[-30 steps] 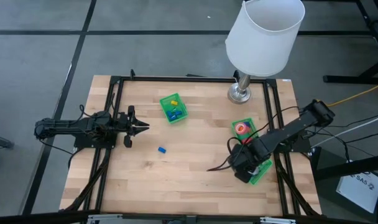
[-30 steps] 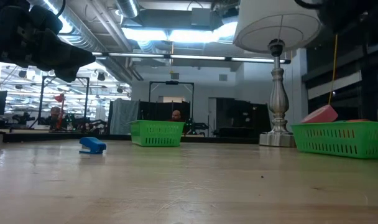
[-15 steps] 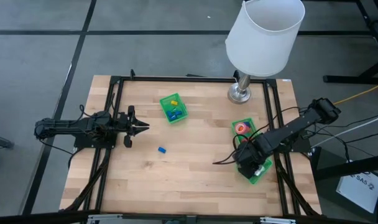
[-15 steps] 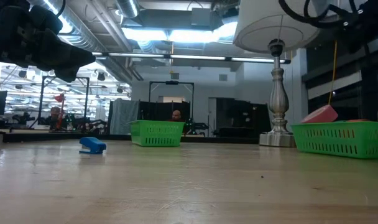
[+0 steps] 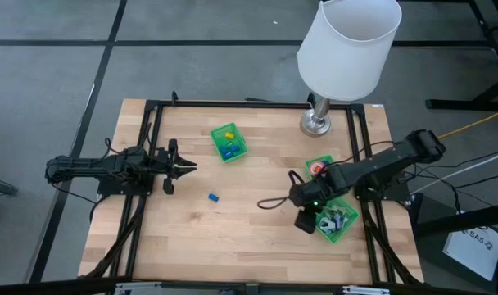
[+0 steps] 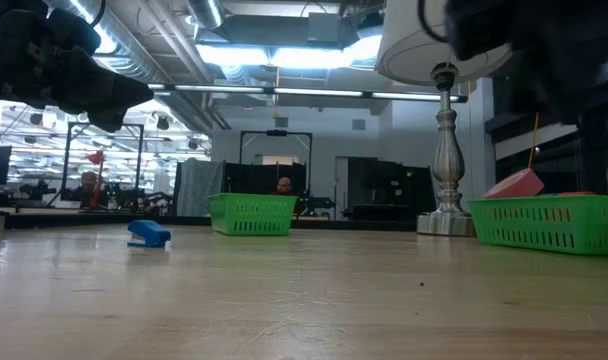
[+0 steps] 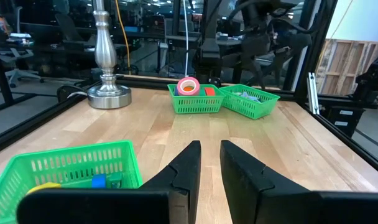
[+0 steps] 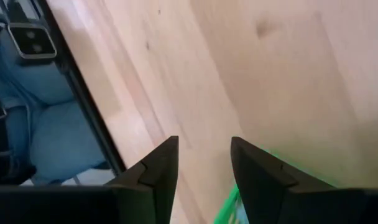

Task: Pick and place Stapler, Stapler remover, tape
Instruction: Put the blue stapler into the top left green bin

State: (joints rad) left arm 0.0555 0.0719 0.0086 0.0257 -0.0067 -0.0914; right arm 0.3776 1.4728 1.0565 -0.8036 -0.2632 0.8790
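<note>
The small blue stapler [image 5: 213, 197] lies alone on the table between both arms. The right gripper [image 5: 305, 220], fingers apart and empty, hangs beside its green basket [image 5: 341, 223]; it should swing across, descend squarely, then close

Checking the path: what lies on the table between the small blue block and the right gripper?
Nothing: in the high view only bare wood separates the blue block from the right gripper, apart from a thin dark cable.
</note>
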